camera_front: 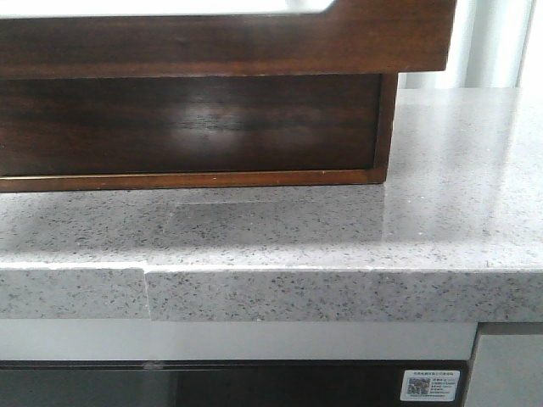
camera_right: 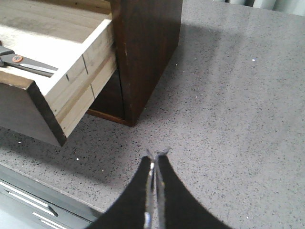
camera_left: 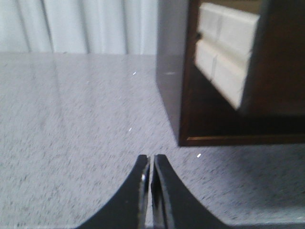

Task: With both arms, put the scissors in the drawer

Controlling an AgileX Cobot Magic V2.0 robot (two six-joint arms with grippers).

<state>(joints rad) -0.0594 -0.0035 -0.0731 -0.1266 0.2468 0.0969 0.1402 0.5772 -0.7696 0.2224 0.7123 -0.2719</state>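
Scissors (camera_right: 21, 62) lying inside the pulled-out drawer (camera_right: 71, 81), so placing looks done | left gripper (camera_left: 151, 167) closed, empty, beside cabinet (camera_left: 171, 95) | right gripper (camera_right: 156, 160) closed, empty, above countertop (camera_right: 238, 95) | drawer not yet pushed in

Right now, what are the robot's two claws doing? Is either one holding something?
Left gripper: closed, holding nothing.
Right gripper: closed, holding nothing; the scissors lie in the open drawer.
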